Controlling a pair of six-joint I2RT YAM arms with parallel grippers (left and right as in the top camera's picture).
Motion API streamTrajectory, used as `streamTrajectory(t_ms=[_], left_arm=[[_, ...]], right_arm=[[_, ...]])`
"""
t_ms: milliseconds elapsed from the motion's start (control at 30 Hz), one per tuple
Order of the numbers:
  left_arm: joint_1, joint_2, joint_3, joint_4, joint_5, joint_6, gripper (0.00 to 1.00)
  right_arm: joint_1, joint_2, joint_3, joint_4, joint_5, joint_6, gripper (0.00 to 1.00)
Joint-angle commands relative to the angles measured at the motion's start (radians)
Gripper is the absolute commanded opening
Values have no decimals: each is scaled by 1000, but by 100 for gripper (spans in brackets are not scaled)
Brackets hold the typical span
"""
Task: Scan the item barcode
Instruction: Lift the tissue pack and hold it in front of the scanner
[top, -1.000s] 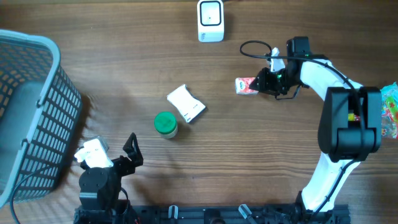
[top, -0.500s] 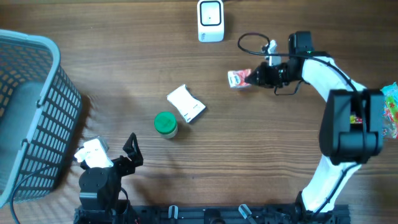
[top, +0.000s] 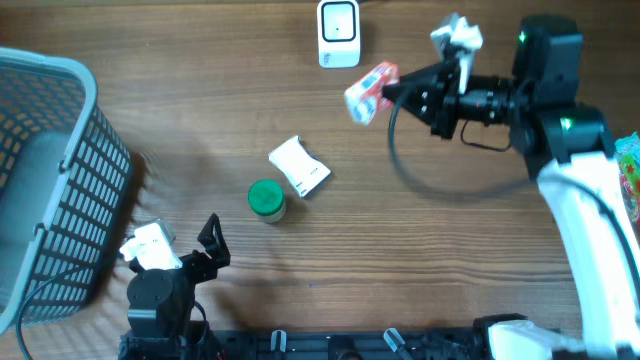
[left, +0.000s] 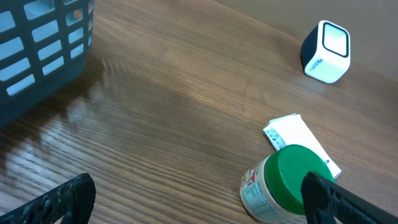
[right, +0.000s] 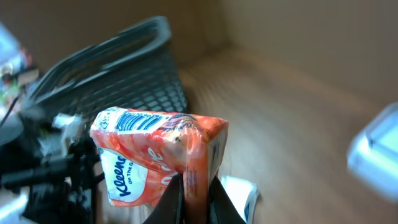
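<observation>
Right gripper (top: 398, 90): clenched on the orange-red soft plastic tissue pack (top: 367, 90), which you hold raised off the table.
Scanner: the white box-shaped barcode scanner (top: 338, 33) sits near the pack, farther out and leftward; your right arm is nearer.
Left gripper (top: 211, 242): released, holding nothing.

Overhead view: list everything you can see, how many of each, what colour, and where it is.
scanner: one, white, top centre of the table
tissue pack: one, orange-red, held in the air right of the scanner
packet: one, white, flat at the table's centre
jar: one, green lid, just left of and below the packet
basket: one, grey-blue, left edge
bag: one, multicoloured, right edge, mostly cut off
cable: one, black, looped by the right arm
table: one, brown wood
left gripper: one, black, bottom left, open, empty
right gripper: one, black, upper right, shut on the tissue pack
</observation>
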Motion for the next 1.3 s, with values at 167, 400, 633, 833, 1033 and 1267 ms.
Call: streamTrajectory(t_ms=[167, 400, 633, 833, 1033, 1267], left_arm=[[-2, -6, -3, 3, 12, -5, 100], [-2, -6, -3, 3, 12, -5, 100], [-2, -6, -3, 3, 12, -5, 100], [-2, -6, -3, 3, 12, -5, 100], [-2, -6, -3, 3, 12, -5, 100], [-2, -6, -3, 3, 12, -5, 100]], right_arm=[[120, -146, 18, 82, -192, -608, 5], [120, -127, 18, 93, -418, -661, 5], [120, -10, 17, 85, -171, -216, 5], [120, 192, 17, 81, 218, 653, 5], [120, 361, 16, 77, 221, 1095, 5], [121, 481, 16, 326, 203, 1613, 5]])
